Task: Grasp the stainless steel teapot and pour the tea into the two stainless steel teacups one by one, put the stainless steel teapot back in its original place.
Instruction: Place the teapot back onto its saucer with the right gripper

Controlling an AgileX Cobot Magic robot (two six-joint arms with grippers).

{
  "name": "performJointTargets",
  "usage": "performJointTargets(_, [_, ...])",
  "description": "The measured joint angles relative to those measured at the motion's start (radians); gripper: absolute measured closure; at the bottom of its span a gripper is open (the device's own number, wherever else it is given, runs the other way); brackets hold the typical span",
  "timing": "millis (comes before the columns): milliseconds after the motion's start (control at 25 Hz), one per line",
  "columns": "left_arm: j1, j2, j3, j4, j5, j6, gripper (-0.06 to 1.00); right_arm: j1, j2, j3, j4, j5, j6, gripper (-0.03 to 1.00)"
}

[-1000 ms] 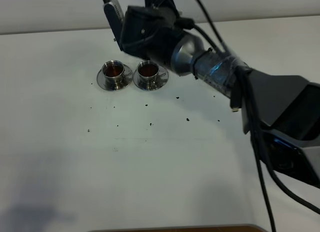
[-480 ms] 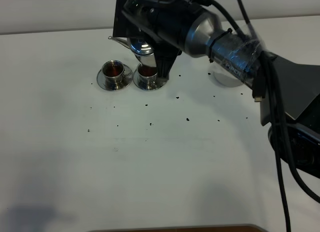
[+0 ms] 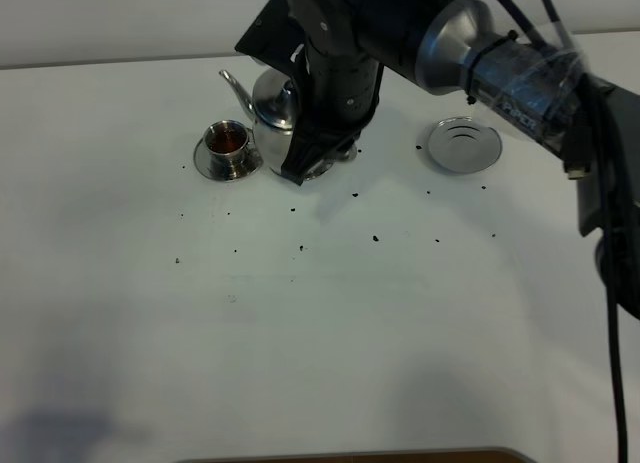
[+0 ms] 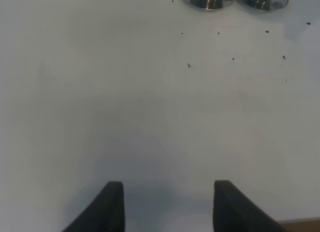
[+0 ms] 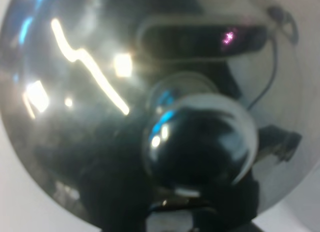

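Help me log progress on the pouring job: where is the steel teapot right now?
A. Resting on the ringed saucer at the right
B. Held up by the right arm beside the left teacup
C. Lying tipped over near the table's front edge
B: the teapot hangs in the right end effector by the left teacup, while the ringed saucer sits bare.

No words, numbers or signs can be read anywhere. The shiny tape [image 3: 520, 78] wound around the arm, to the right of the teapot [image 3: 272, 103], seems to have some small marks on it, but they are too blurry to make out. The teapot shows only bright reflections in the right wrist view, and no brand or stamp can be seen on it. The cup [image 3: 228, 143] beside the teapot and the empty saucer [image 3: 464, 144] are plain steel. The white bench [image 3: 300, 323] has only small dark specks.
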Motion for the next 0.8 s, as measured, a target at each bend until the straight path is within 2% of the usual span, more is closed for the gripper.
performJointTargets(120, [0.000,0.000,0.000,0.000,0.000,0.000,0.48,-0.007,-0.008,0.063,0.049,0.000,0.004,0.78])
performJointTargets(240, [0.000,0.000,0.000,0.000,0.000,0.000,0.48,-0.011,-0.007,0.136,0.052,-0.001,0.008,0.78])
performJointTargets(400, [0.000,0.000,0.000,0.000,0.000,0.000,0.48,-0.020,-0.006,0.204,0.060,-0.057,0.008,0.78])
performJointTargets(800, [0.000,0.000,0.000,0.000,0.000,0.000,0.48,-0.030,0.000,0.215,0.054,-0.199,0.015,0.78])
